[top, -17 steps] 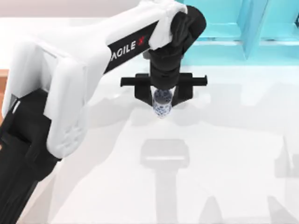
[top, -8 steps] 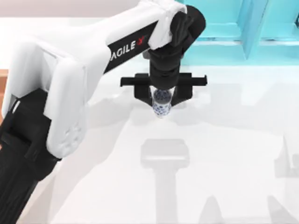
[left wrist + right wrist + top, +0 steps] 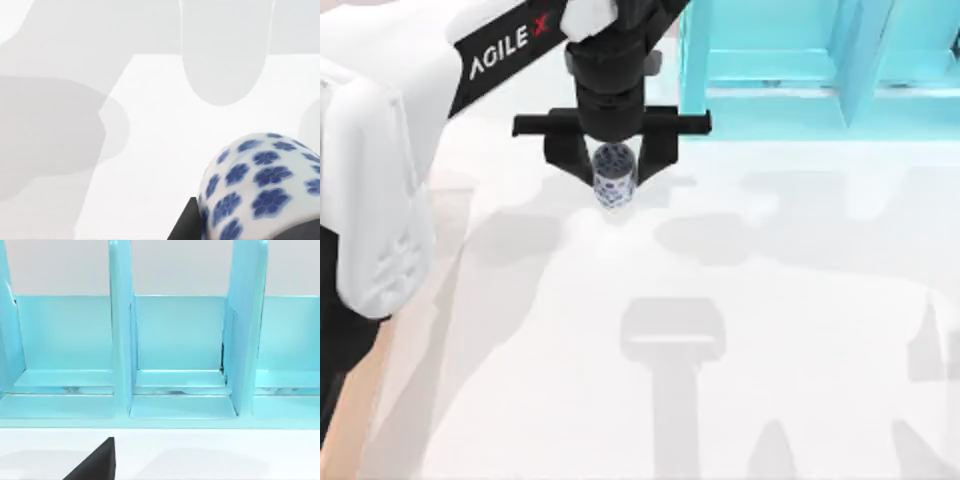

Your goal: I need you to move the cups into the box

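The left tool (image 3: 613,170) hangs above the white counter (image 3: 740,330) beside the turquoise shelf unit (image 3: 800,60), its black fingers (image 3: 563,160) clamped on the narrow white cup with blue floral pattern (image 3: 614,180). The left wrist view cuts off the cup's (image 3: 260,185) lower part. Whether the right tool is open cannot be told.

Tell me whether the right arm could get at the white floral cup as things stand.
Probably not: the left gripper is shut on the white floral cup, its fingers on both sides and its wrist right above. The right wrist view faces the turquoise shelf unit, away from the cup.
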Motion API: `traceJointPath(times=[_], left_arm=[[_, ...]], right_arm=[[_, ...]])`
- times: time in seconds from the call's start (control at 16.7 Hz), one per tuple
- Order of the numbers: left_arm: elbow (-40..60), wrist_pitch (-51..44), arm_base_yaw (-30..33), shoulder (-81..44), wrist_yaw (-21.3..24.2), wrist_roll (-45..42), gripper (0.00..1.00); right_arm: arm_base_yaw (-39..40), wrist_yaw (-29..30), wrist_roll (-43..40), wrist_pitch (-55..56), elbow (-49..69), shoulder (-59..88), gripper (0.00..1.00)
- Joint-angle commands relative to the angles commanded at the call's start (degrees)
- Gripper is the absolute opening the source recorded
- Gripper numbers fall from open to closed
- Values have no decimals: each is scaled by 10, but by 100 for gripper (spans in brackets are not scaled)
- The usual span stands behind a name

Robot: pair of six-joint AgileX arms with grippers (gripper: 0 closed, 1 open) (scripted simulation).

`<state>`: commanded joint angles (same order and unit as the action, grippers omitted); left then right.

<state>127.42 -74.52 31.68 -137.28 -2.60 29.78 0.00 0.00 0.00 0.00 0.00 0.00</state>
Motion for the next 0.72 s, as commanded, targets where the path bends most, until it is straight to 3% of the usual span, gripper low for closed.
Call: traceJointPath(times=[0.24, 0.54, 0.72], left_arm=[[-28, -43, -43, 67, 4, -46, 0], [-28, -44, -43, 68, 3, -49, 0], [-64, -43, -81, 98, 7, -87, 0]], right_arm=[[0, 0, 0, 0, 0, 0, 100], [0, 0, 0, 0, 0, 0, 100], [0, 0, 0, 0, 0, 0, 100]])
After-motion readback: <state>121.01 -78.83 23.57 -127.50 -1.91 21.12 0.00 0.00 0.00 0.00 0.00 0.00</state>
